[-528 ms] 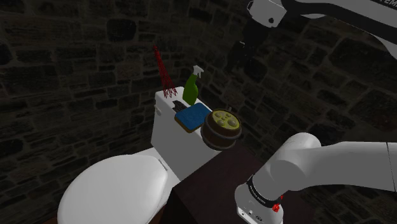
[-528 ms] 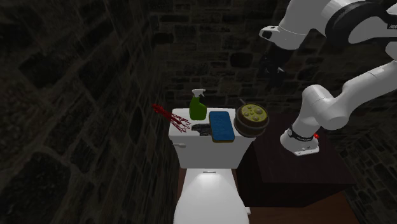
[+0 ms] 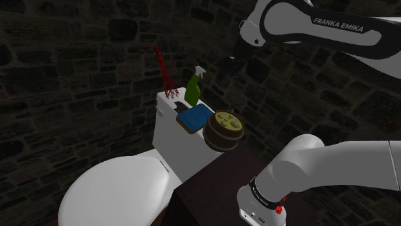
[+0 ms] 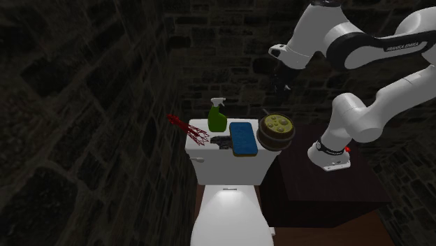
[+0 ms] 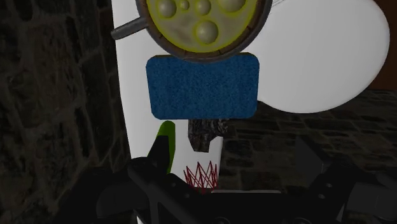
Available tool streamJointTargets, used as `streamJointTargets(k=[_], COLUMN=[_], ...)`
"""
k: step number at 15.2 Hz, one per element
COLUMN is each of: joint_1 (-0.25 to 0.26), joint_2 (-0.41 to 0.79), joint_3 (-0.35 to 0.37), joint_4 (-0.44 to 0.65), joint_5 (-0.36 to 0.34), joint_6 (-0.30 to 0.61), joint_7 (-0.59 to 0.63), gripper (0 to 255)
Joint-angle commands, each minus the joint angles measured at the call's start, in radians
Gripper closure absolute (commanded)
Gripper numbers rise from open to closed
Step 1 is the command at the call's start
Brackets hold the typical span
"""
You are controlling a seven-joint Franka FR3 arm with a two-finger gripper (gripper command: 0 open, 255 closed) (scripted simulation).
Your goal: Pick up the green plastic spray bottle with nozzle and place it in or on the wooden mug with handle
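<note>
**Item 1. Hand** [image 3: 231,61] [image 4: 281,87] [image 5: 232,151]. All black, on a white arm, hanging in the air and holding nothing. The wrist view shows its two fingers apart. In the shoulder view and the second exterior view it sits at 12 o'clock from the mug, well above it.

**Item 2. Spray bottle** [image 3: 192,88] [image 4: 217,117] [image 5: 166,141]. Green body with a pale nozzle. It stands upright on the toilet tank's lid near the wall. Shoulder view: at 12 o'clock from the sponge and 11 o'clock from the mug. It is well apart from the hand.

**Item 3. Mug** [image 3: 225,128] [image 4: 277,131] [image 5: 202,25]. Brown with a dark rim, and its mouth shows a yellow surface with round bumps. A thin handle sticks out sideways in the wrist view. It sits at the end of the tank nearest the stand, just beside the sponge.

**Item 4. Sponge** [image 3: 195,117] [image 4: 242,138] [image 5: 203,86]. A blue rectangle lying flat on the tank lid, between the mug and the spray bottle.

**Item 5. Red wire utensil** [image 3: 165,74] [image 4: 187,128] [image 5: 201,175]. It is at the tank's far end, at 9 o'clock from the spray bottle in the shoulder view.

**Item 6. Small dark object** [image 4: 220,142] [image 5: 207,133]. It lies on the lid next to the sponge. What it is cannot be told.

**Item 7. Toilet tank** [image 3: 170,135] [image 4: 223,166]. White, with a closed white seat lid [image 3: 115,189] [image 4: 227,220] in front of it.

**Item 8. Stand** [image 4: 328,189]. A dark box beside the tank that carries the arm's base.

**Item 9. Stone wall** [image 3: 77,77]. Dim and dark, behind the tank.
</note>
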Motion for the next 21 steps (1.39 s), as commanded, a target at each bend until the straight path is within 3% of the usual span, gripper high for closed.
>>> streamJointTargets(k=[1,8,14,17,21], joint_1=[-0.006,-0.022,-0.007,0.021,0.072], joint_2=[0.024,0.189,0.398,0.518,0.671], joint_3=[-0.014,-0.075,-0.141,-0.185,-0.239], joint_4=[-0.042,-0.128,-0.126,-0.097,-0.035], joint_5=[-0.003,-0.001,0.046,0.11,0.275], joint_6=[0.094,0.428,0.705,0.829,0.953], joint_7=[-0.009,-0.058,-0.13,-0.194,-0.338], gripper=[0,0,0,0,0])
